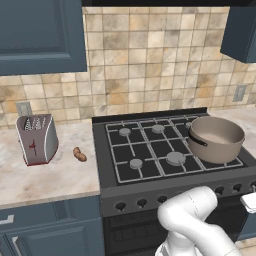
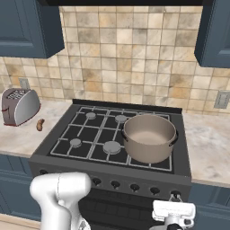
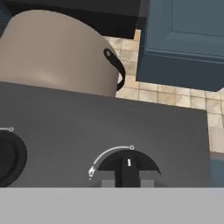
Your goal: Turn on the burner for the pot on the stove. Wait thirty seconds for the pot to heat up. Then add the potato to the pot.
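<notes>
A: Gripping the rightmost front knob [image 3: 127, 165] of the stove [image 1: 150, 192], the gripper [image 3: 128, 180] has its two light grey fingertips pressed in against the knob's raised bar, one on each side. The hand view looks straight at that knob, with a white arc marking curved over it.

B: And the pot [image 1: 216, 138]?

A: It sits on the stove's grates [image 1: 150, 150] at the front right, above the knob being pinched. It is upright, and its pale inside looks bare from the right base view. One dark side handle [image 3: 114, 66] shows in the hand view, sticking out toward the tiled wall [image 3: 175, 98].

B: The potato [image 1: 79, 155]?

A: Left of the stove, lying on the marble counter [image 1: 45, 180], just off the stove's left edge. A silver toaster [image 1: 36, 138] with a red mark stands farther left of it, apart from it.

B: Where is the hand from the base cameras?

A: Low, in front of the stove's right end. The right base view shows its white body [image 2: 174, 211] just below the knob row [image 2: 134, 187]; the fingers cannot be made out there. The arm's white elbow [image 1: 192, 210] rises in front of the oven door.

B: Other knobs?

A: One more dark knob [image 3: 9, 155] sits left of the gripped one in the hand view, untouched.
</notes>
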### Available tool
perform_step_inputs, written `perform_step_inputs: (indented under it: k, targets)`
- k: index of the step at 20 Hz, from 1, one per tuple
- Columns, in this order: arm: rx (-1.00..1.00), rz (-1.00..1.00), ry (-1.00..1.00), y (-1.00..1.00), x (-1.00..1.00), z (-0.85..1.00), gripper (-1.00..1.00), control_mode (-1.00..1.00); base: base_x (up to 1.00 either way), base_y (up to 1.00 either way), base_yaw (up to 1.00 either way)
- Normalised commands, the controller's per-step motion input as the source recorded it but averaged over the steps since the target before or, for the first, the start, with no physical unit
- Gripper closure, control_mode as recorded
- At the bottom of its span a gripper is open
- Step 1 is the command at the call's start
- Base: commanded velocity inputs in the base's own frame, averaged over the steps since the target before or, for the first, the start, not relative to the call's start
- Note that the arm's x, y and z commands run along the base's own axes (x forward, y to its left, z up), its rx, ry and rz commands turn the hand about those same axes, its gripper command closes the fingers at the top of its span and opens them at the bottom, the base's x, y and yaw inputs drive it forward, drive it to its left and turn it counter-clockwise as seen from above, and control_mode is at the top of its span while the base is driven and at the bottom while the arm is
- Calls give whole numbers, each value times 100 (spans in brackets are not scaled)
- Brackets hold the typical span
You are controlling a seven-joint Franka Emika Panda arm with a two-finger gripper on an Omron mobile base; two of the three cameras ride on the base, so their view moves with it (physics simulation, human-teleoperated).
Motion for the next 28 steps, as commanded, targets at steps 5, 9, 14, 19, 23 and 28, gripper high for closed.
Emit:
perform_step_inputs:
  k: [5, 9, 14, 19, 23, 28]
  targets:
    - [-39, 34, -31, 18, 45, 0, 100, -100, 0, 0, 0]
    - [-33, 46, -14, 0, 47, 0, 100, -100, 0, 0, 0]
    - [-36, 55, -16, 11, 35, -10, 100, -100, 0, 0, 0]
    - [-39, 49, -24, 14, 19, -3, 100, -100, 0, 0, 0]
    - [-8, 1, -4, -4, -45, 33, 100, -100, 0, 0, 0]
    - [0, -11, 0, -38, -93, 95, 100, -100, 0, 0, 0]
